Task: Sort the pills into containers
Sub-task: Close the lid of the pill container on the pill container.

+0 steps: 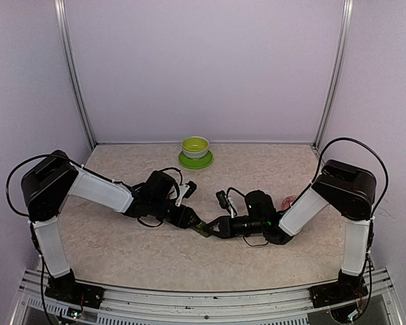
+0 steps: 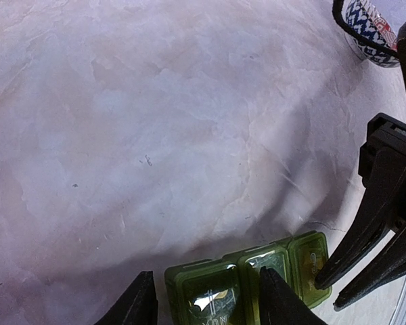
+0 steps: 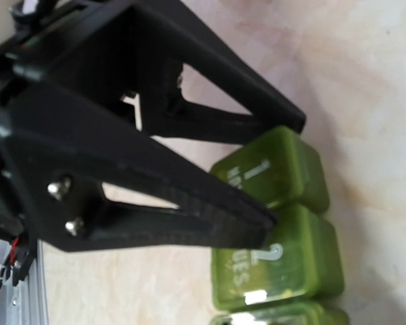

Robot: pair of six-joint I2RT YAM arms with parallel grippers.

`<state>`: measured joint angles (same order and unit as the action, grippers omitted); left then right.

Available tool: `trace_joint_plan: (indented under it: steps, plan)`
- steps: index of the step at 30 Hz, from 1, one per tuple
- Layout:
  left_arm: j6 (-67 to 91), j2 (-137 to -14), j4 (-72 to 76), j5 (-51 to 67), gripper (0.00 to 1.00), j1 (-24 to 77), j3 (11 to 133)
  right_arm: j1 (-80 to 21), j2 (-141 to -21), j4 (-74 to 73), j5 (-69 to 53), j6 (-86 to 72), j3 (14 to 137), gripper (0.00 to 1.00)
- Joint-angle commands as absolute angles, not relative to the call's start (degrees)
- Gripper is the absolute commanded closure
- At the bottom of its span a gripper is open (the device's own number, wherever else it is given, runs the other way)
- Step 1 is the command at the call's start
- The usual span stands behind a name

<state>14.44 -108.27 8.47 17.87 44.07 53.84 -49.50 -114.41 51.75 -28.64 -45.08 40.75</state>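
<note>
So my two arms lean in from the near edge of the table [image 1: 122, 257] and meet about mid-table. That's where the containers [image 2: 223, 288] are: the little dark green strip lies flat on the tabletop, right between my two tools, and the lids look closed.

My left gripper [image 2: 210, 274] straddles the compartment at one end of the strip, one finger on each side and snug against it as far as I can see, so I'd call that clamped on it.

My right gripper [image 3: 283, 172] comes in from the opposite end and is closing down on the end compartment marked 1 [image 3: 271, 169]. One tip is at its outer edge, the other at the seam with compartment 2 [image 3: 277, 261]. Whether it's got the lid edge itself, can't tell.

Further back, behind my right arm, sits the blue, red and white patterned bowl [image 2: 369, 24]. Way at the far edge is the lime-green bowl [image 1: 195, 146] on its saucer [image 1: 195, 161], well apart from everything.
</note>
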Motion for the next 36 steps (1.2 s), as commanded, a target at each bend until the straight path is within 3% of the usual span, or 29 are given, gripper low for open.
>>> trace_joint_plan:
  steps: [1, 36]
  plan:
    - [12.8, -111.2, 1.9, 15.9, 0.51, 44.1, 53.1, -50.2, -116.2, 49.8, -28.2, -45.0, 42.0, 0.85]
    - [13.1, -111.3, 1.6, 15.1, 0.51, 44.1, 53.2, -51.8, -117.4, 47.0, -29.6, -42.6, 41.7, 0.90]
